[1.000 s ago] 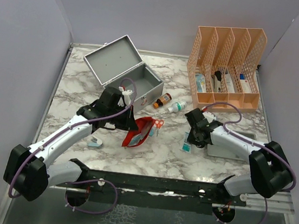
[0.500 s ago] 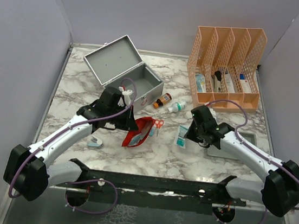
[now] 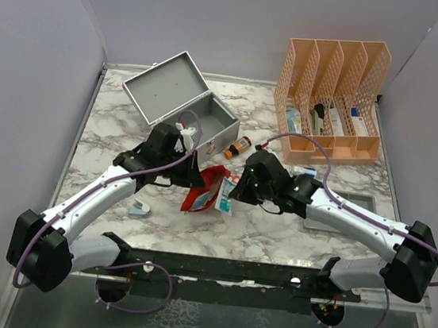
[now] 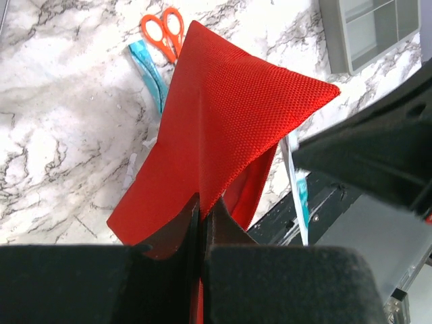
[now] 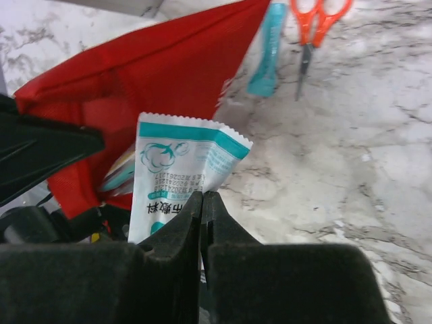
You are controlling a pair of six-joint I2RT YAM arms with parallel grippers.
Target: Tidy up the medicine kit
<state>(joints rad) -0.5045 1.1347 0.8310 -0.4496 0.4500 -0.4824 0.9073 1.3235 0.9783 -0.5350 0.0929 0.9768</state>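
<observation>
The medicine kit (image 3: 212,123) stands at the back left, a grey metal box with its lid (image 3: 165,85) open. In front of it my left gripper (image 3: 193,178) (image 4: 202,209) is shut on the edge of a red fabric pouch (image 3: 202,192) (image 4: 223,115), holding its mouth up. My right gripper (image 3: 238,186) (image 5: 202,199) is shut on a white and teal packet (image 3: 226,195) (image 5: 179,169), which sits at the mouth of the red pouch (image 5: 155,74). More packets show inside the pouch.
Orange scissors (image 5: 314,20) (image 4: 165,27) and a teal packet (image 5: 266,54) lie beside the pouch. A brown bottle (image 3: 238,147) lies by the kit. An orange mesh organizer (image 3: 335,98) stands back right, and a shallow grey tray (image 3: 358,203) sits under the right arm.
My right arm has swung left from beside the grey tray, carrying the packet to the pouch's mouth. The left gripper has kept its hold on the pouch.
</observation>
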